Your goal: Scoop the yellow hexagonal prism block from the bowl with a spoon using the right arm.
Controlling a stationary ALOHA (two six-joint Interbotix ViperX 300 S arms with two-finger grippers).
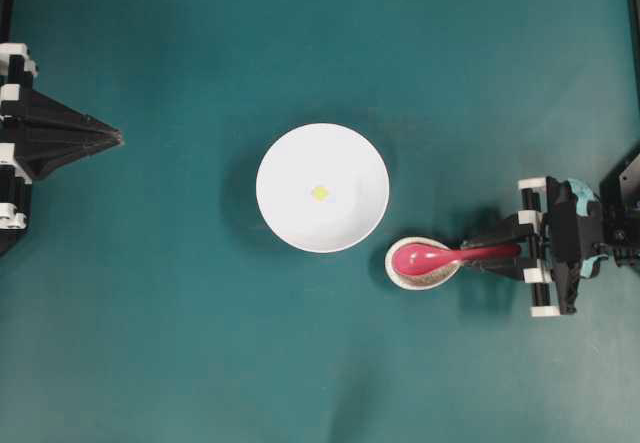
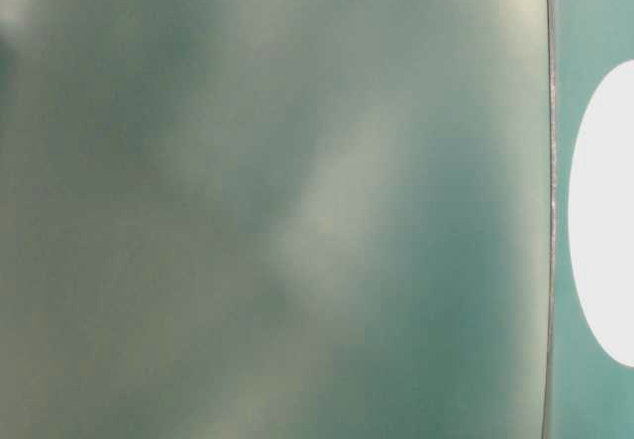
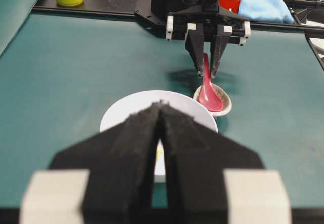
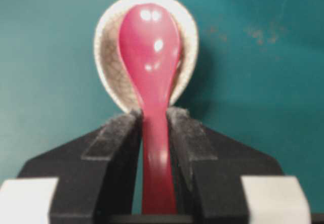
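Overhead view shows the right gripper (image 1: 520,251) clamped on the handle of the red spoon (image 1: 440,257), whose head sits in the small speckled dish (image 1: 424,275) just right of the white bowl (image 1: 322,188). The wrist view confirms both pads pressing the handle. The yellow block (image 1: 319,192) lies alone in the middle of the bowl, untouched. The left gripper (image 1: 118,139) hangs well off to the side, pinched closed on nothing. So the spoon looks secured; lifting it, carrying it over and scooping are all left.
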